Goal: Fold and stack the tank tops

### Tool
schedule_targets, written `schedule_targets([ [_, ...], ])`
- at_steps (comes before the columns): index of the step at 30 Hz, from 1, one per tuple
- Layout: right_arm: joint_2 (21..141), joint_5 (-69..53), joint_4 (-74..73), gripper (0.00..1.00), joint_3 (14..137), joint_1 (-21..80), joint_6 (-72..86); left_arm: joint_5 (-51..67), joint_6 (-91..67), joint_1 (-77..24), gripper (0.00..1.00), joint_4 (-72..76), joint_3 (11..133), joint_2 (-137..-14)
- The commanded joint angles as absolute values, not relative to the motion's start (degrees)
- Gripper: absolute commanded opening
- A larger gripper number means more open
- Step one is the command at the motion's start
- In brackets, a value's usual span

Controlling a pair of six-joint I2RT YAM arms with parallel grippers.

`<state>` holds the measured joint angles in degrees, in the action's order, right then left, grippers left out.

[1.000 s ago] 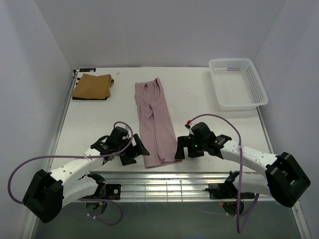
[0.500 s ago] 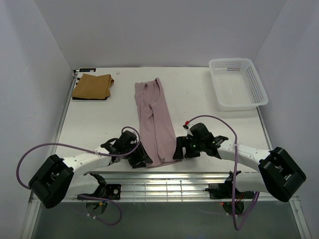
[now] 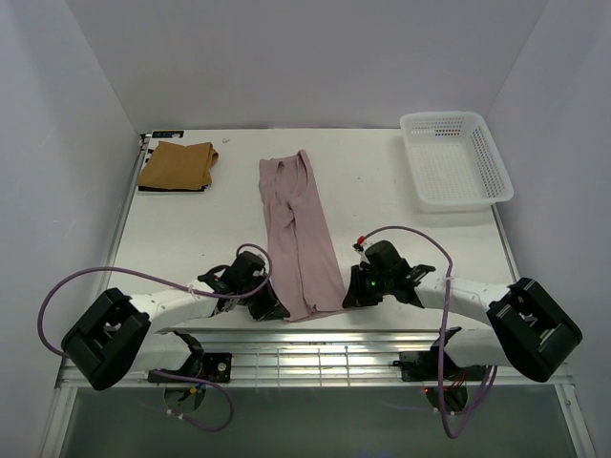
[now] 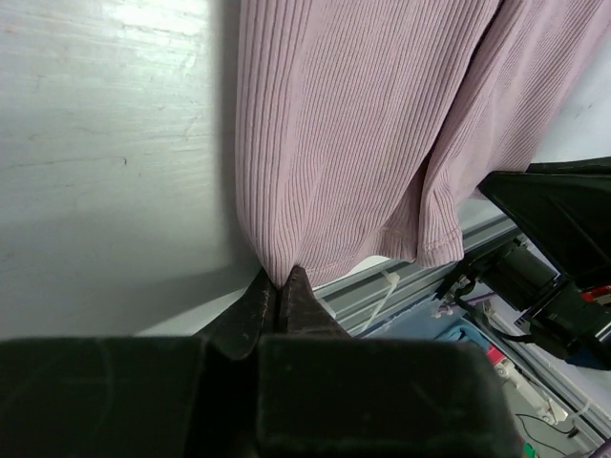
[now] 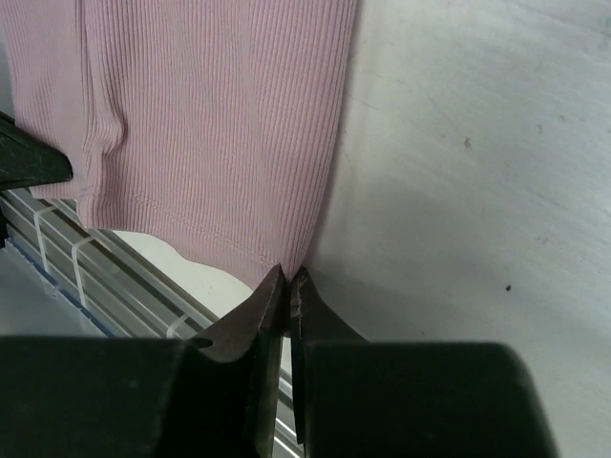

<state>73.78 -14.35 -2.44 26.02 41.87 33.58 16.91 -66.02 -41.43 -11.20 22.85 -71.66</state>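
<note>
A pale dusty pink tank top (image 3: 298, 234) lies folded lengthwise down the middle of the table, its hem at the near edge. My left gripper (image 3: 277, 307) is shut on the hem's left corner (image 4: 280, 275). My right gripper (image 3: 346, 298) is shut on the hem's right corner (image 5: 288, 269). A tan-brown tank top (image 3: 178, 164) lies folded at the far left, on top of a striped one whose dark edge (image 3: 172, 189) just shows beneath it.
A white plastic mesh basket (image 3: 453, 158) stands at the far right. The metal rail (image 3: 325, 358) runs along the near table edge just on the near side of both grippers. White walls close in the table at left, right and back.
The left gripper has moved inward to the pink top's near hem, the right has mostly just lowered, and both have closed from open onto its two corners. The cloth has shifted only slightly.
</note>
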Motion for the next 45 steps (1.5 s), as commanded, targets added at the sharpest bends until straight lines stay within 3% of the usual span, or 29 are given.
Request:
schedule_targets([
  [1, 69.81, -14.85, -6.93, 0.08, 23.38, 42.01, 33.13, 16.26, -66.0, -42.1, 0.0, -14.41, 20.05, -69.54],
  [9, 52.74, -23.2, -6.68, 0.08, 14.5, 42.1, 37.09, 19.51, -69.61, -47.02, 0.0, -14.59, 19.95, -62.41],
  [19, 49.75, -15.66, -15.73, 0.08, 23.81, 42.01, 33.32, 17.76, -71.46, -47.64, 0.0, -14.85, 25.74, -60.82],
  [29, 54.57, -5.9, -15.56, 0.08, 35.41, 41.84, 28.74, 5.89, -70.14, -45.28, 0.0, -19.86, 35.75, -63.36],
  [36, 59.85, -0.27, -12.75, 0.08, 41.83, 40.61, 26.11, 6.5, -65.66, -39.73, 0.0, -21.8, 43.93, -69.42],
  [45, 69.43, -3.15, -7.83, 0.08, 49.48, 35.34, 22.33, 8.96, -60.12, -31.82, 0.0, -19.87, 49.83, -75.75],
])
